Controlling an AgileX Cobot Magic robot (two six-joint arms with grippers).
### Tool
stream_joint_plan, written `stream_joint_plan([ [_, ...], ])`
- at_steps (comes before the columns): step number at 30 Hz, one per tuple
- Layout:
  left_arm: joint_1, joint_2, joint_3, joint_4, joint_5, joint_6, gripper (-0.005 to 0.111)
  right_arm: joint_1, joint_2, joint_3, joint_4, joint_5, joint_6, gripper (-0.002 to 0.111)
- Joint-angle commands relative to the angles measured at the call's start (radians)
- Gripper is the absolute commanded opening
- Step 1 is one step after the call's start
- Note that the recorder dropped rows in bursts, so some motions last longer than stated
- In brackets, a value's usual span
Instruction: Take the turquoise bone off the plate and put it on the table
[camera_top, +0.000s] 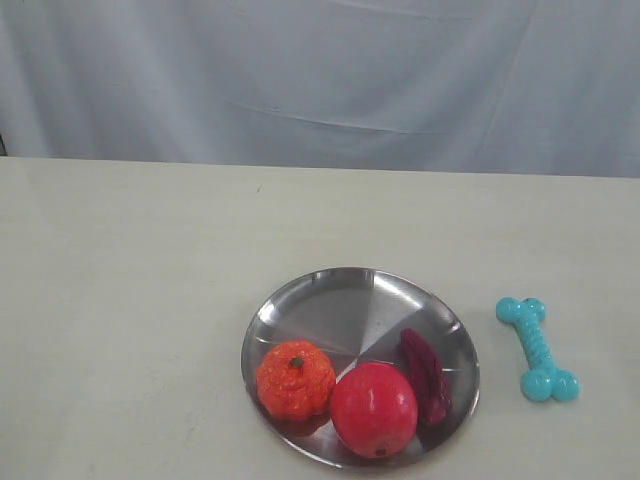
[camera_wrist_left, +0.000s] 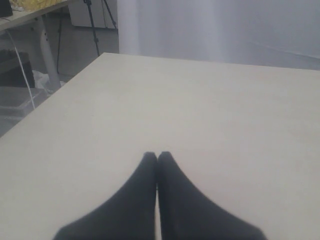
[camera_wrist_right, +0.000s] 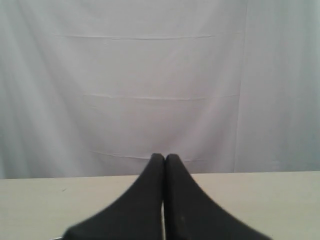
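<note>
1. turquoise bone lies flat on the table, off the plate, near its rim, not touching.
2. bone shows only in the exterior view and fingers only in the wrist views, so where it lies relative to the fingers: cannot tell.
3. left gripper: fingers pressed together, nothing between them, bare table ahead of the tips.
4. right gripper: fingers pressed together, empty; table edge and white curtain ahead.
5. plate holds orange toy, red apple, dark red piece.
</note>
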Motion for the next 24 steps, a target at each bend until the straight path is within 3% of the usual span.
stream_joint_plan([
  [1, 0.0, -0.001, 0.003, 0.0, -0.005, -0.004, 0.0, 0.004, -0.062, 0.057, -0.01, -0.028, 0.004, 0.0],
  [11, 0.0, -0.001, 0.003, 0.0, -0.005, -0.004, 0.0, 0.007, -0.066, 0.057, -0.069, 0.046, -0.002, 0.0],
  [24, 0.0, -0.001, 0.003, 0.0, -0.005, -0.004, 0.0, 0.007, -0.066, 0.057, -0.069, 0.374, 0.007, 0.0],
])
